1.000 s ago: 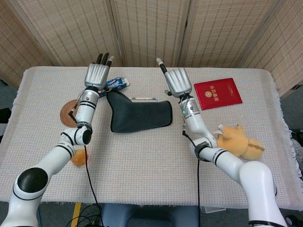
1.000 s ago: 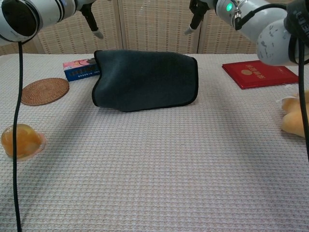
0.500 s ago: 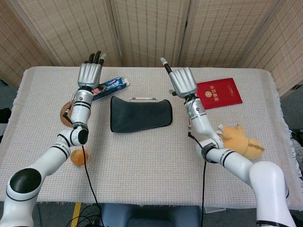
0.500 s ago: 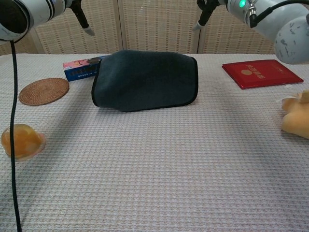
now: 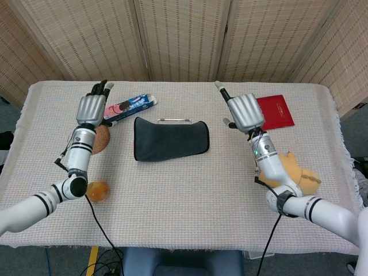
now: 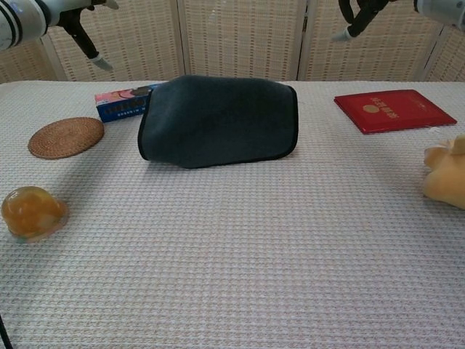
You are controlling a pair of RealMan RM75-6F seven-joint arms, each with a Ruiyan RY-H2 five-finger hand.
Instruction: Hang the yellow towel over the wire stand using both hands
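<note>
Head view: dark towel (image 5: 171, 138) draped, apparently over wire stand (image 5: 174, 121).

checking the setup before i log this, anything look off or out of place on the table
Yes: the towel draped over the wire stand is dark grey, not yellow as the task says; no yellow towel shows. It hangs fairly evenly. Both hands, left and right, hover apart, holding nothing.

The red booklet (image 5: 275, 111) at two o'clock carries a gold emblem and characters, too small to read. Print on the blue box (image 6: 125, 102) at eleven o'clock is likewise illegible.
</note>
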